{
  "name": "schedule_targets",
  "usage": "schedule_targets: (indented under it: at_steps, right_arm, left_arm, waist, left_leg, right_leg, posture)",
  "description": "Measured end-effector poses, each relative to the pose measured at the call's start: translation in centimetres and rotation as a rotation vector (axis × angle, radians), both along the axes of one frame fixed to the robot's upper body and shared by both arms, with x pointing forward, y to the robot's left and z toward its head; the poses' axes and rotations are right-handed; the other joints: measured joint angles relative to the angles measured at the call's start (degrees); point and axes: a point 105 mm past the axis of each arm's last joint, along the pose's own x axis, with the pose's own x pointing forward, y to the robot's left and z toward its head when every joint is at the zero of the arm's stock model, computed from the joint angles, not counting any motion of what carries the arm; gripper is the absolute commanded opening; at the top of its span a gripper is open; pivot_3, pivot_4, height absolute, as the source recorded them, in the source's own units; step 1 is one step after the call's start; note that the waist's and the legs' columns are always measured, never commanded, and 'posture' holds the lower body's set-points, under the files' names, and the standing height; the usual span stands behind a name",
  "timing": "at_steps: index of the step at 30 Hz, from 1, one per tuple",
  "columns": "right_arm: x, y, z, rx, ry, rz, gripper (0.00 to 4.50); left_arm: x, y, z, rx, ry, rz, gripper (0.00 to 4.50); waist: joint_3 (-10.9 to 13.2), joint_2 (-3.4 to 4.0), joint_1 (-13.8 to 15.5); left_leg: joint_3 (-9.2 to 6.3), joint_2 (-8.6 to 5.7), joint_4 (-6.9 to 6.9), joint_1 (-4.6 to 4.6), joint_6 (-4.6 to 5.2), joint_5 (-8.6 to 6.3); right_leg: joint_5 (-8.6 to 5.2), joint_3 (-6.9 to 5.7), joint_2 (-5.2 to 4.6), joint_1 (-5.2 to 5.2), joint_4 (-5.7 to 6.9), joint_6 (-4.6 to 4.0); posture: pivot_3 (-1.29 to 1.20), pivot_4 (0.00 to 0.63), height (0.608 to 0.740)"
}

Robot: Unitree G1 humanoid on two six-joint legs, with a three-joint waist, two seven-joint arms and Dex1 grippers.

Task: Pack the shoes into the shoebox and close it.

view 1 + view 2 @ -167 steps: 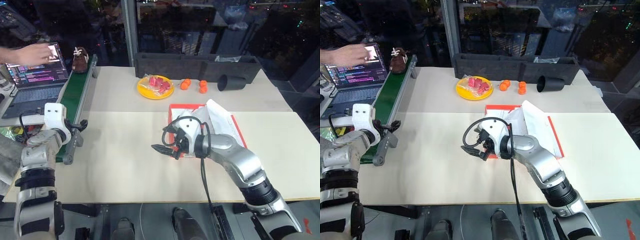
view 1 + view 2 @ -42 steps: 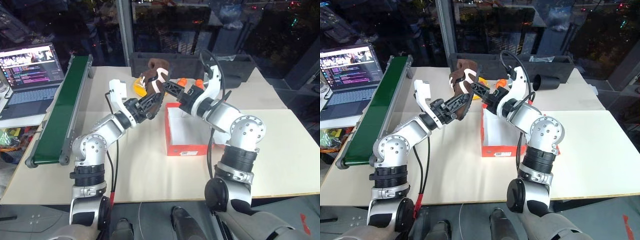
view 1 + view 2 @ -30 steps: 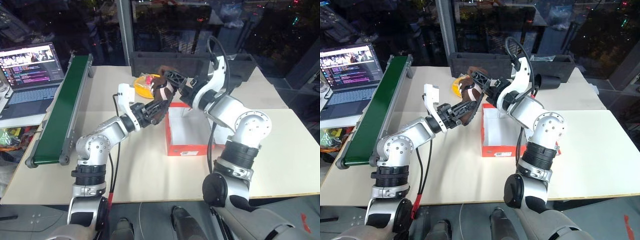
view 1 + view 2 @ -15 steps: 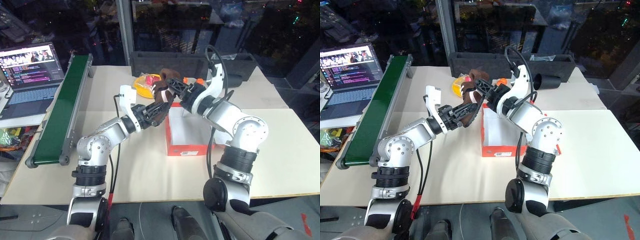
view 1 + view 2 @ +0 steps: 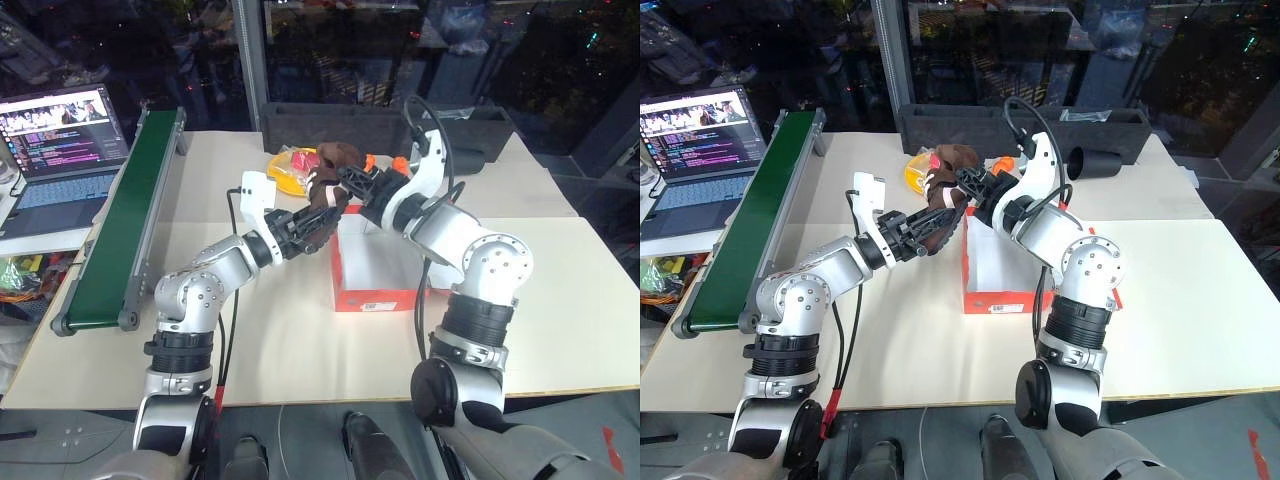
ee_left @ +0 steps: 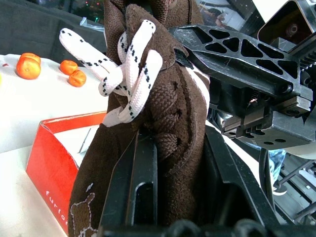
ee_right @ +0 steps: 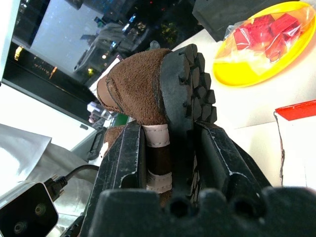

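A: Where is the shoe (image 5: 327,178) seen?

B: A dark brown shoe with white laces is held in the air just above the far left corner of the shoebox (image 5: 377,268), clear of the table (image 5: 560,300). Its toe end is clamped between the black fingers of the left gripper (image 5: 318,222); its heel end, lugged sole included, is pinched by the right gripper (image 5: 970,184), whose jaws are narrowed against it.

A: And the shoebox itself?

B: It is seen standing open on the table, red-orange outside and white inside, with a small white label on its near wall. Whether anything lies inside cannot be told.

A: What is placed around the shoebox?

B: Beyond it, a yellow plate (image 5: 283,170) with red blocks is seen, and small orange fruits (image 6: 28,68) lie near that plate. Farther back a long black tray (image 5: 1110,128) runs along the table's far edge, with a black cup (image 5: 1092,160) on its side beside it. Well to the left of the shoebox a green conveyor belt (image 5: 120,225) is set, and past it an open laptop (image 5: 62,150).
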Motion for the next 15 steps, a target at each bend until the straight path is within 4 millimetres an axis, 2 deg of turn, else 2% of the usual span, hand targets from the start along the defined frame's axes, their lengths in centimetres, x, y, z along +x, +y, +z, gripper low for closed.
schedule_targets:
  at_steps: [3,8,10,13,15]
  right_arm:
    - [0.04,-0.04,-0.26,0.005,0.009,-0.017,0.63]
    - [-0.03,-0.02,-0.22,-0.011,0.002,-0.021,0.57]
    - [-0.02,-0.09,-0.19,-0.017,-0.002,-0.024,0.57]
    - [0.01,-0.28,-0.44,-0.019,0.004,-0.031,0.57]
    - [0.03,-0.43,-0.91,-0.019,0.017,-0.036,0.57]
  left_arm:
    - [0.04,-0.04,-0.09,0.007,0.001,0.003,0.77]
    - [0.04,-0.08,-0.09,0.006,0.001,0.003,0.77]
    - [0.07,-0.17,-0.09,-0.001,0.004,0.006,1.6]
    - [0.17,0.09,-0.04,0.002,0.0,0.018,2.63]
    - [0.22,0.22,-0.08,0.011,-0.002,0.023,2.63]
  waist:
    - [0.0,0.0,0.0]
    - [0.0,0.0,0.0]
    - [0.0,0.01,0.0]
    - [0.0,0.01,0.0]
    - [0.0,0.01,0.0]
  left_leg:
    - [0.0,0.0,0.0,0.0,0.0,0.0]
    - [0.0,0.0,-0.01,0.0,0.0,0.0]
    - [0.0,0.0,0.0,0.0,0.0,0.0]
    - [0.0,0.0,-0.02,0.0,0.0,0.0]
    - [0.0,0.0,-0.03,0.0,0.0,0.0]
  right_leg:
    - [0.0,0.0,0.0,0.0,0.0,0.0]
    - [0.0,0.0,0.0,0.0,0.0,0.0]
    - [0.0,0.0,0.0,0.0,-0.01,0.0]
    - [0.0,0.0,0.0,0.0,-0.01,-0.01]
    - [0.0,0.0,0.0,0.0,-0.01,-0.01]
  posture:
    - [0.0,0.15,0.707]
    - [0.0,0.15,0.707]
    - [0.0,0.15,0.707]
    - [0.0,0.15,0.707]
    - [0.0,0.15,0.707]
